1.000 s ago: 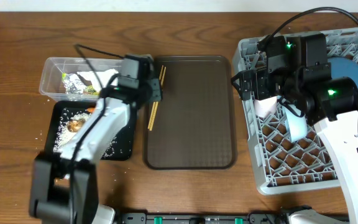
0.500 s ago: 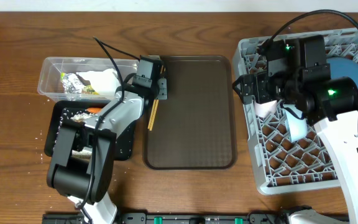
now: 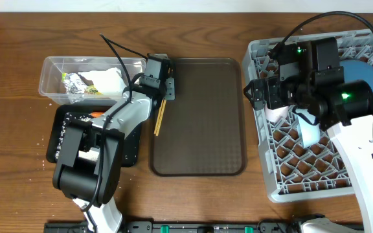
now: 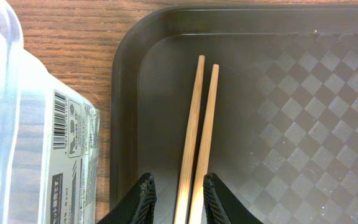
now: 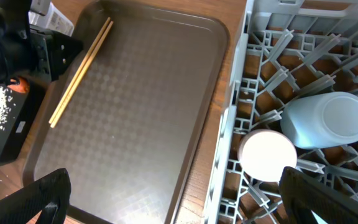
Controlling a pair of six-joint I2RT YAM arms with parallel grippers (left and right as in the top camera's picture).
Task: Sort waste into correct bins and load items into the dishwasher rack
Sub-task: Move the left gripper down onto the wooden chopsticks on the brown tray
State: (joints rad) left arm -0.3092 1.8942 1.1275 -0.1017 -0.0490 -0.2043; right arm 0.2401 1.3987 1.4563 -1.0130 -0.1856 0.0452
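Plainly, our left pincer stands only narrowly parted, its fingers straddling one end of the wooden chopsticks, which lie side by side on the brown tray along its edge nearest the clear tub; a sliver of gap shows beside them, so we see no grip. Our right pincer gapes fully, holding nothing, over the grey rack just beside that tray, where the pink cup and light blue cup sit.
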